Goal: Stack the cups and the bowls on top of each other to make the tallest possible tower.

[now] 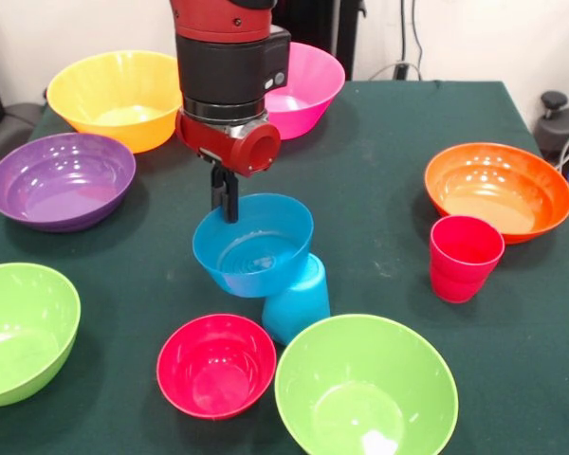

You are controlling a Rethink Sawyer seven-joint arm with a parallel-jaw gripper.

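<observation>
While gripped by tool, blue bowl tilted

Only one view is given, a front view. The camera sits above the table, beyond its near edge, and looks obliquely down and across the green cloth toward a pale wall at the back. It stands fairly close: the lime green bowl at the bottom and another lime green bowl at the left are cut by the frame. The arm enters from the top edge, its upper part out of frame. The table's far edge and right rear corner show.
</observation>
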